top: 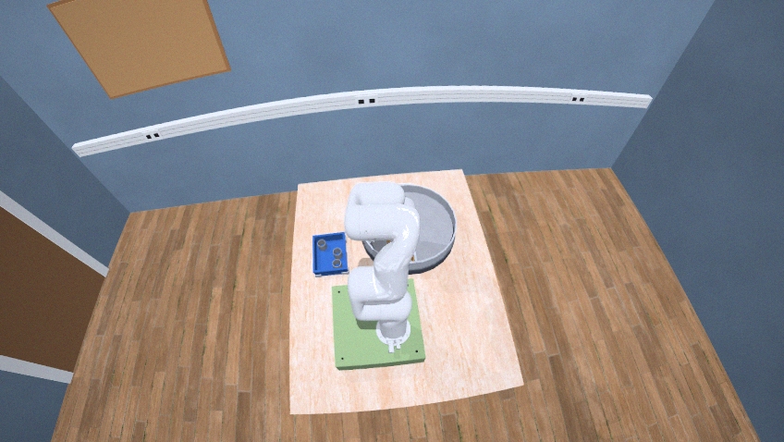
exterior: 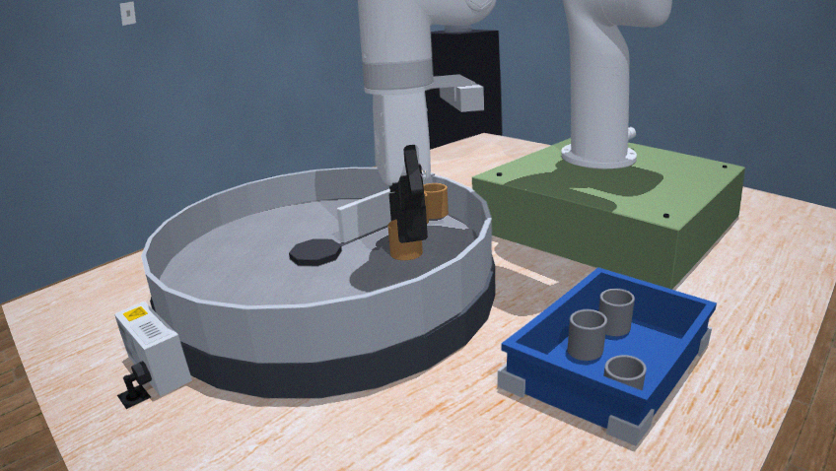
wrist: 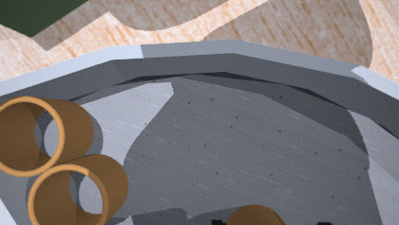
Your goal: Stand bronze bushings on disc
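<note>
Bright even light, soft overhead shadows, wide-angle bending in top view

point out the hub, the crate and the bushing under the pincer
hub [exterior: 313, 251], exterior view, middle of its dark top face
crate [exterior: 556, 358], exterior view, blue front wall
bushing [exterior: 402, 248], exterior view, bronze side wall below the pincer [exterior: 409, 234]

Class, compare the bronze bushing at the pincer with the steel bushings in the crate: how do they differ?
The bronze bushing is orange-brown and stands on the turntable's disc; the steel bushings are grey and sit in the blue crate. The pincer straddles the bronze one; nothing touches the steel ones. All are short open tubes, standing upright.
</note>
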Motion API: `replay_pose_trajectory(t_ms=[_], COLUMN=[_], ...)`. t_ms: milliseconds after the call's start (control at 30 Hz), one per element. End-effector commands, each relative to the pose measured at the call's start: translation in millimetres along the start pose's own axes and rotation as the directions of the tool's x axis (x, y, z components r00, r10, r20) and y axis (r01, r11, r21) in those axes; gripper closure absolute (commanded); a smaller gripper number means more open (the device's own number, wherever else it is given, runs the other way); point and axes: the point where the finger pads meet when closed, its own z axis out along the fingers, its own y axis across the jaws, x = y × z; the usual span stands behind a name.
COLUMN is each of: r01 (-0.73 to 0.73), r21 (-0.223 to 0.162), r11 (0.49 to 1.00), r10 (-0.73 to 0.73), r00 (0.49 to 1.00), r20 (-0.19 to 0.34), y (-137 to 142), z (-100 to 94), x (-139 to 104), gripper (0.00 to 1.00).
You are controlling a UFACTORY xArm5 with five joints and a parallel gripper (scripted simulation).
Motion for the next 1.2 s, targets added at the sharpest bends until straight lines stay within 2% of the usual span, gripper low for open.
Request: replay_pose_trajectory(t_ms=[0,633,833,1167], r01=[0.000,0.000,0.000,0.000], r21=[-0.002,-0.002,-0.002,-0.002], r11=[1.000,1.000,1.000,1.000], r10=[0.000,0.000,0.000,0.000], r00=[1.000,1.000,1.000,1.000], r20=[0.003,0.003,0.003,0.003], y=[1,1,1,0], z=[-1.0,-1.1,-7.5,-46.2], x=[-1,-1,-1,-1], gripper=[0.51,0.51,0.51,0.51])
